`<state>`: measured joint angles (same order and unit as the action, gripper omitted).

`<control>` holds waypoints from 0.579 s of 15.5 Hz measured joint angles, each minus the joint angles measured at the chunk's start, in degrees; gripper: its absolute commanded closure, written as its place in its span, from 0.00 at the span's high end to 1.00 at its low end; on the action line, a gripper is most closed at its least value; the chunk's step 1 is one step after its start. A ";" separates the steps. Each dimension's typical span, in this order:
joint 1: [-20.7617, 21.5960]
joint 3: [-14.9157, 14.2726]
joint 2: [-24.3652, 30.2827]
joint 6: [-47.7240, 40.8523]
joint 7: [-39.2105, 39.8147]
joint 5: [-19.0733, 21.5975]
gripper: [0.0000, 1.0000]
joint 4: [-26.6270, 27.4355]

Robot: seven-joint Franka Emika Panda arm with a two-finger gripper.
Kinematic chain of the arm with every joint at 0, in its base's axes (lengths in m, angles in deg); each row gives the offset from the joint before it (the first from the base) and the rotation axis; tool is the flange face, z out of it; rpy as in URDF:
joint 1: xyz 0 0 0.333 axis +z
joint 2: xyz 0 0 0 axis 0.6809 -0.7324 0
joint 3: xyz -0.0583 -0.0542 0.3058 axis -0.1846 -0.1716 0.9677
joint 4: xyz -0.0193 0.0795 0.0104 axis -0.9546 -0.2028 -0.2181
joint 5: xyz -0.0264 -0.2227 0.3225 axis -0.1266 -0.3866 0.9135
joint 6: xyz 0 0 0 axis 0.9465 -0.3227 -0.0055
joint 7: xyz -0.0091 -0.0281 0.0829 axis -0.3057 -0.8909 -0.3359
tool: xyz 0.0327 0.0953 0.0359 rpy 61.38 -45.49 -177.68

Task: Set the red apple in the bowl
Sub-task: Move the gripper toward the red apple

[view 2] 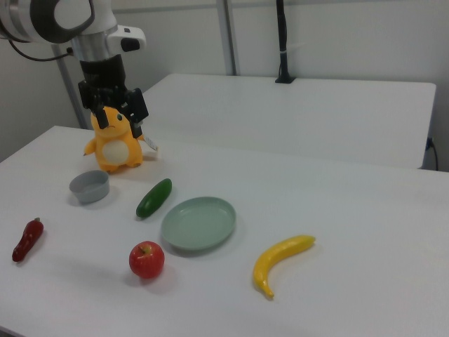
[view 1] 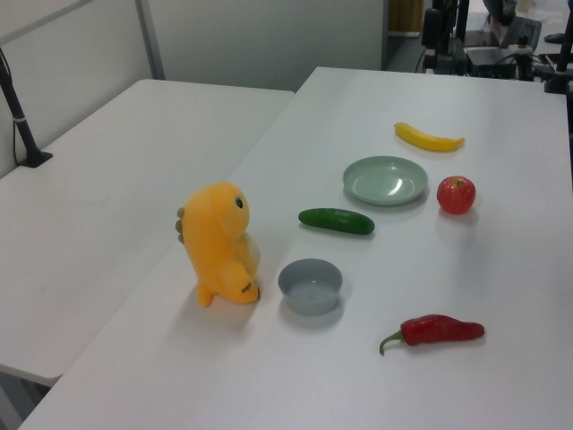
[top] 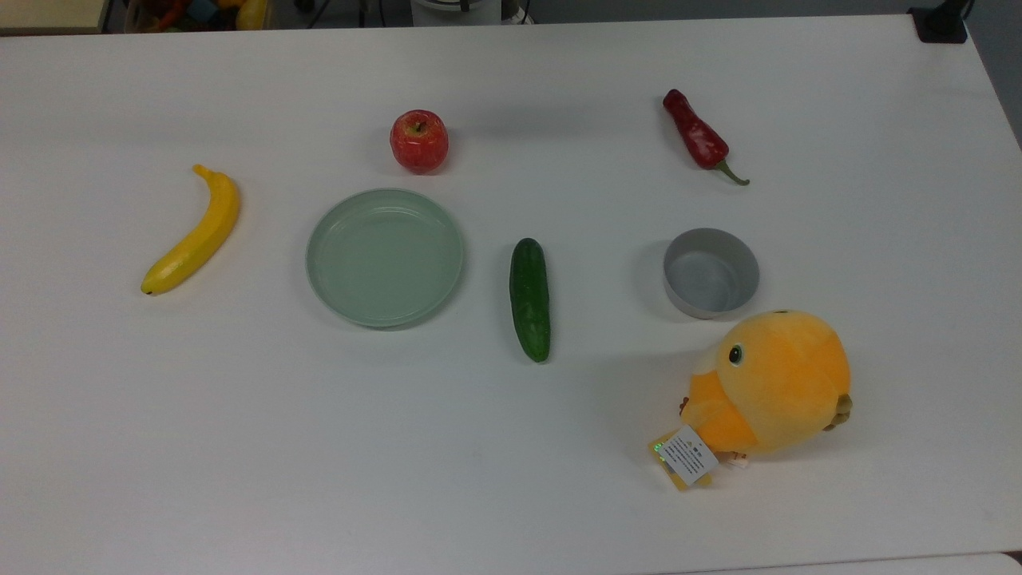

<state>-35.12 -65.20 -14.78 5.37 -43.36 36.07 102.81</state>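
Observation:
The red apple (top: 418, 141) (view 1: 456, 194) (view 2: 146, 259) rests on the white table just beyond the pale green plate in the top view. The grey bowl (top: 711, 272) (view 1: 311, 285) (view 2: 89, 186) stands empty, to the right of the cucumber in the top view. In the right view my gripper (view 2: 118, 119) hangs open and empty high above the table at the upper left, over the bowl's side of the table and far from the apple.
A pale green plate (top: 385, 257), a green cucumber (top: 530, 299), a yellow banana (top: 194, 231) and a red chili pepper (top: 702, 138) lie spread across the table. An orange plush toy (top: 768, 386) with a tag sits right beside the bowl.

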 measured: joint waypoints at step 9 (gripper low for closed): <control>-0.71 -0.69 1.68 4.07 -7.33 0.01 1.00 3.33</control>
<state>-35.84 -65.90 -13.10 9.44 -50.69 36.08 106.14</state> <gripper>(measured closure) 0.000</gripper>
